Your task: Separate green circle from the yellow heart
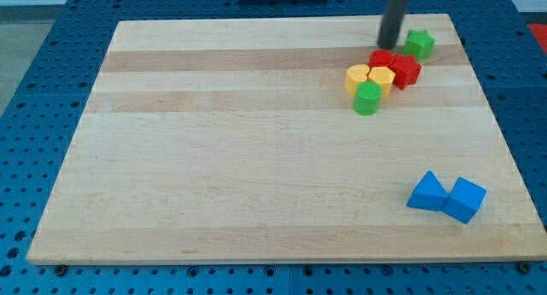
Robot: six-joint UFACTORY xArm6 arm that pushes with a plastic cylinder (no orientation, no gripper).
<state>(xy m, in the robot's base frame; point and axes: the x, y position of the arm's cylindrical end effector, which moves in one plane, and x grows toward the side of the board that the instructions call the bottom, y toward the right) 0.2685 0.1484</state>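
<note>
Blue blocks (pixel 446 196) low; green circle (pixel 367 98) touches yellow heart (pixel 369 78)

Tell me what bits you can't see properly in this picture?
- The red blocks, camera view: the yellow hexagon covers a little of them, but a circle and a star can be made out.
- My tip: it sits just above the red blocks, left of the green star-like block; contact cannot be told.
- The rod's upper part: cut off by the view's top.
- Green circle and yellow heart: touching or barely apart, unclear.

Pale wooden board (pixel 256 158), smooth and matt; perforated blue table (pixel 34 115) beneath.
</note>
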